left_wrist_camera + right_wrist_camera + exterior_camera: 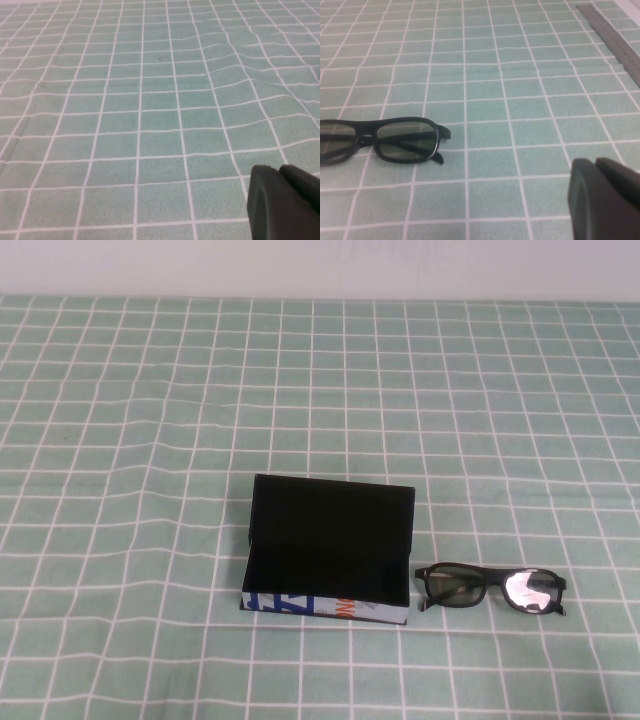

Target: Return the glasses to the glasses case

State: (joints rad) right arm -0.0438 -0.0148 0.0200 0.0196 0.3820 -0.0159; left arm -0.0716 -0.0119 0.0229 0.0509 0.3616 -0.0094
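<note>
The glasses case (pixel 330 540) is a matte black box near the middle front of the table, with its white printed long side (pixel 325 608) facing me. I cannot tell whether its lid is up. The black glasses (pixel 490 588) lie on the cloth just right of the case, lenses shining. They also show in the right wrist view (pixel 385 140), apart from my right gripper (pixel 596 161), which is shut and empty above the cloth. My left gripper (pixel 280 169) is shut and empty over bare cloth. Neither gripper shows in the high view.
A green cloth with a white grid (pixel 150 440) covers the table, slightly rippled. A grey metal strip (pixel 615 40) lies along the cloth's edge in the right wrist view. A pale wall (pixel 320 265) bounds the far side.
</note>
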